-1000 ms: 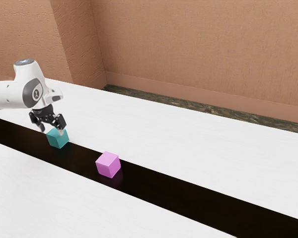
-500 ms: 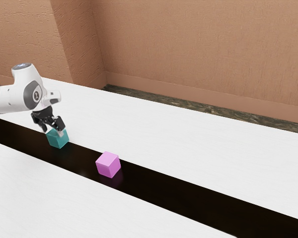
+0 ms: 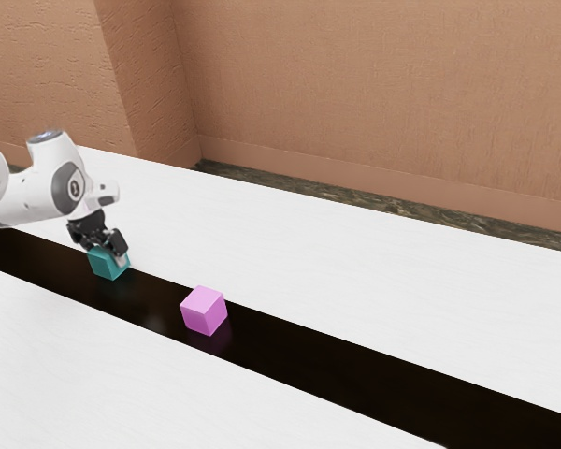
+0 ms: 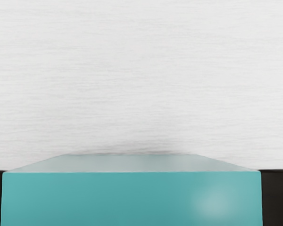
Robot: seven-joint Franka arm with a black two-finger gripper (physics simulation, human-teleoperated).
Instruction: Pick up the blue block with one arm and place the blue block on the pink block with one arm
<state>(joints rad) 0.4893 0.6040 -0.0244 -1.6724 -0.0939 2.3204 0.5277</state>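
Observation:
The blue block [image 3: 108, 263], teal in colour, sits on the dark strip of the table at the exterior view's left. My gripper [image 3: 104, 247] is low over it, with black fingers reaching down on either side of its top; the fingers still stand open around it. In the wrist view the blue block [image 4: 132, 197] looms large right under my hand, resting on the strip. The pink block [image 3: 203, 310] stands on the same dark strip, to the right of the blue one and nearer the camera, a short gap away.
The table [image 3: 355, 253] is white with a black strip [image 3: 355, 369] running across it diagonally. A brown wall [image 3: 374, 84] rises behind the far edge. The white arm [image 3: 37, 187] enters from the exterior view's left.
My gripper has sunk lower, from just above the blue block to down around its top. Neither block has moved.

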